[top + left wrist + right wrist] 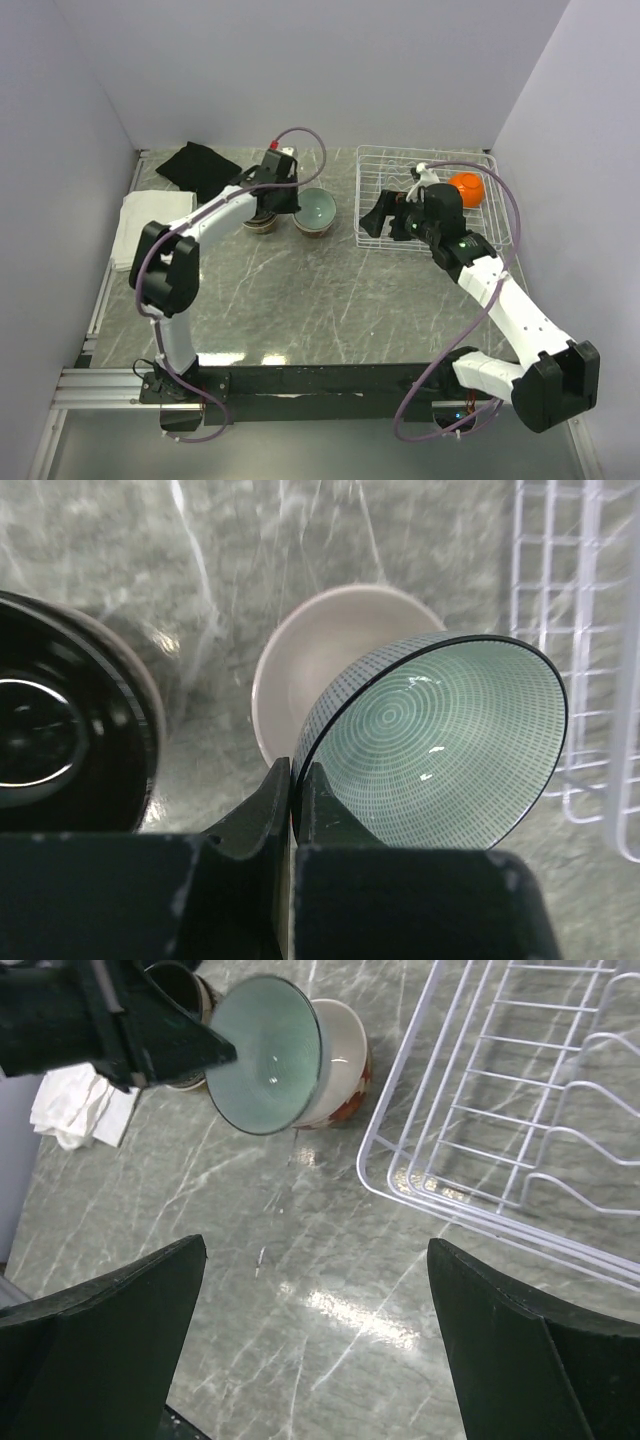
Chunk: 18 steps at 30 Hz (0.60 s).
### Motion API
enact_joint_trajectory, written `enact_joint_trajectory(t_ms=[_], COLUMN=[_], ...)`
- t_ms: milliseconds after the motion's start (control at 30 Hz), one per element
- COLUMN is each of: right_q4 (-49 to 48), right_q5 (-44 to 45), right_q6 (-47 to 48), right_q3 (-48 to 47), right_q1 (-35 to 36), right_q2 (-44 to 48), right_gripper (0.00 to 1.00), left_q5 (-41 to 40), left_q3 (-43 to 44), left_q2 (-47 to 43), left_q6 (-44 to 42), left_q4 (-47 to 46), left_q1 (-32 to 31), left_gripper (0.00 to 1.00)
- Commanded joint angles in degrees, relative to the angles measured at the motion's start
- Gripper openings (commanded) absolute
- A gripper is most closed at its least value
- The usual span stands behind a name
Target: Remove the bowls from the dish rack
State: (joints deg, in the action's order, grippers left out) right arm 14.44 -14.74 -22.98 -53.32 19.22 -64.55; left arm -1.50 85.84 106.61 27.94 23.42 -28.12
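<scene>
My left gripper [290, 198] is shut on the rim of a green patterned bowl [318, 208], held tilted just above a white bowl with red marks [345, 1050]. In the left wrist view the fingertips [272, 780] pinch the green bowl's [440, 740] rim over the white bowl [310, 660]. A dark bowl [262, 222] sits on the table to their left. The white wire dish rack [425, 240] stands at the right and holds an orange bowl [467, 188]. My right gripper [378, 215] is open and empty over the rack's left edge; its wrist view [318, 1260] shows bare table between its fingers.
A black cloth [200, 165] lies at the back left and a folded white cloth [150, 225] at the left edge. The rack's prongs [560, 1140] stand up inside it. White walls enclose the table.
</scene>
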Motion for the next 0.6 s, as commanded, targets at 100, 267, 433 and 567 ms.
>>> enact_joint_trajectory(t_ms=[100,267,433,567], right_q4=[1.4,2.8,2.6,1.7], right_q5=[2.9,3.2,3.3,3.7], right_q6=[2.1,3.2,3.8,4.1], right_q3=[1.1,1.6,1.9,1.2], right_q1=[-1.3,-2.6,-3.6,-3.9], right_q2=[3.8,5.4,6.2,5.7], right_gripper=[1.00,1.00,1.00,1.00], left_q5=[-2.2,-0.9,0.0,-1.9], left_q3=[9.2,9.3,1.6,-8.5], left_q2=[4.0,0.5,-10.0,-18.9], left_q6=[-2.3,-2.3,-1.5,0.7], left_q4=[4.2,5.2,5.0,5.4], left_q1=[-1.1,-1.2,-1.2,-0.8], left_gripper=[0.01,0.01,0.01,0.01])
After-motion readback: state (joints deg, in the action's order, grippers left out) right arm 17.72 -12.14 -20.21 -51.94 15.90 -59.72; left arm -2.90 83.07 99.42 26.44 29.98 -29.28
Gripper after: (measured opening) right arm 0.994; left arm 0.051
